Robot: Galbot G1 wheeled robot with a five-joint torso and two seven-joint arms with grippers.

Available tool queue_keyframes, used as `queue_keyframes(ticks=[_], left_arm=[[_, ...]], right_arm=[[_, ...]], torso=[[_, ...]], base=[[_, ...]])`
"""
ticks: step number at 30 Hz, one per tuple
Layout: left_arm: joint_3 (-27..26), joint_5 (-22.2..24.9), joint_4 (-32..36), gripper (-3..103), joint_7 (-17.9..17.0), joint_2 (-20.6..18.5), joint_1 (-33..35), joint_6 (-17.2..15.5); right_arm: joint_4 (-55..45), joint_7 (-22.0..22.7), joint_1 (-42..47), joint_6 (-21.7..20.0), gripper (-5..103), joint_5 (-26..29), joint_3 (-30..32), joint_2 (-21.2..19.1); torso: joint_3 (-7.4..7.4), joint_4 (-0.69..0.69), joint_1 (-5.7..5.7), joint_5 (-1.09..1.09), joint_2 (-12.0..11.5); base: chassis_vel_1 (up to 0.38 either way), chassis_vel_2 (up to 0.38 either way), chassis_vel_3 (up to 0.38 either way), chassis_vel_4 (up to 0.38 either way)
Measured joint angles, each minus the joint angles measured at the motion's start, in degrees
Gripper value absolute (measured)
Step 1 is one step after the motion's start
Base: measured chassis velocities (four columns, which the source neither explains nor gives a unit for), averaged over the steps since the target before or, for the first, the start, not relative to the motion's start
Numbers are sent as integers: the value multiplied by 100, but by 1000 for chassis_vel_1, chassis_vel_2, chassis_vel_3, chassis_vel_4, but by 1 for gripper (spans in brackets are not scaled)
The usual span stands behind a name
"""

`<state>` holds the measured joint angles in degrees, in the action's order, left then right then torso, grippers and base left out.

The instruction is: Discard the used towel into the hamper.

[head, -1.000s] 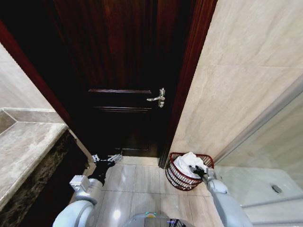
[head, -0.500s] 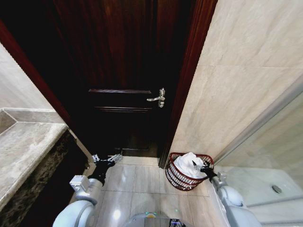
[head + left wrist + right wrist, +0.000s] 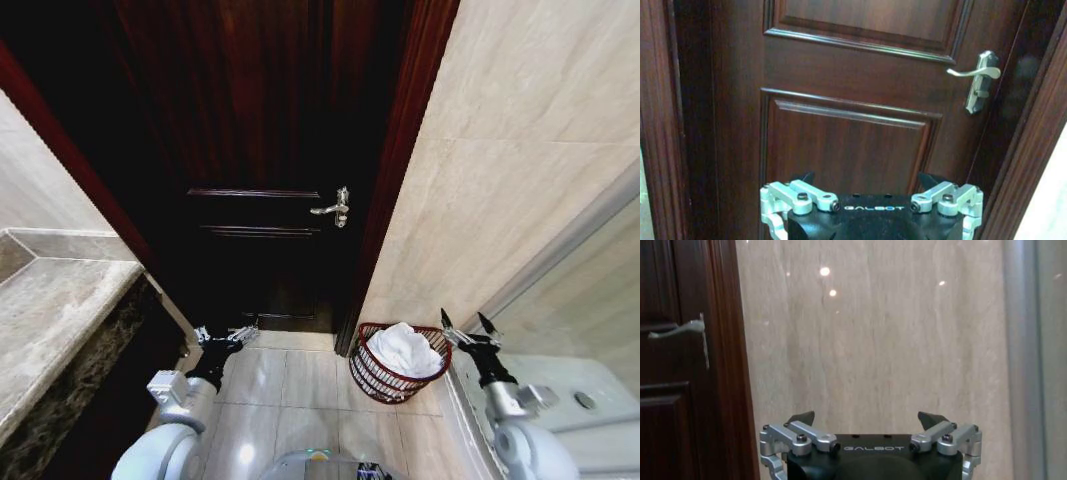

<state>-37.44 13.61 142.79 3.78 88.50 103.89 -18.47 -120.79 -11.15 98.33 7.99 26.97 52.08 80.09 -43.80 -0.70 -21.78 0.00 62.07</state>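
Note:
The hamper (image 3: pixel 376 378), a small round reddish-brown slatted basket, stands on the tiled floor by the door frame. A white towel (image 3: pixel 404 350) lies bunched inside it, rising above the rim. My right gripper (image 3: pixel 464 328) is open and empty, just right of the hamper and above its rim, facing the beige wall. My left gripper (image 3: pixel 226 335) hangs open and empty low in front of the dark door, well left of the hamper. Both wrist views show the black palm and open fingers (image 3: pixel 802 417) of the gripper.
A dark wooden door (image 3: pixel 265 150) with a silver lever handle (image 3: pixel 336 208) fills the middle. A marble counter (image 3: pixel 50 310) runs along the left. Beige tiled wall and a glass shower partition (image 3: pixel 560 260) close the right. Pale floor tiles (image 3: pixel 290 390) lie between my arms.
My right gripper has pulled back out of the hamper, rising and moving right, with its fingers spread. The towel stays in the hamper. The left arm has not moved.

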Motion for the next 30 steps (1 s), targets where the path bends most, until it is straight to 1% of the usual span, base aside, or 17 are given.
queue_keyframes(ticks=[3, 8, 12, 19, 30], left_arm=[[0, 0, 0, 100, 0, 0, 0, 0], [0, 0, 0, 100, 0, 0, 0, 0], [0, 0, 0, 100, 0, 0, 0, 0], [0, 0, 0, 100, 0, 0, 0, 0], [0, 0, 0, 100, 0, 0, 0, 0]], right_arm=[[-296, 60, 346, 284, 100, -102, -74, 210], [-587, 121, 562, 451, 100, -314, -242, 393], [-579, 123, 628, 570, 100, -442, -401, 449], [-577, 87, 723, 635, 100, -504, -588, 518], [-680, 68, 735, 538, 100, -566, -627, 550]], torso=[[0, 0, 0, -1, 1], [-1, 0, 0, -1, 2], [-1, -1, -1, 0, 2], [-2, 0, -1, 0, 3], [-2, -1, -2, 0, 4]], base=[[0, 0, 0, 0], [0, 0, 0, 0], [0, 0, 0, 0], [0, 0, 0, 0], [0, 0, 0, 0]])
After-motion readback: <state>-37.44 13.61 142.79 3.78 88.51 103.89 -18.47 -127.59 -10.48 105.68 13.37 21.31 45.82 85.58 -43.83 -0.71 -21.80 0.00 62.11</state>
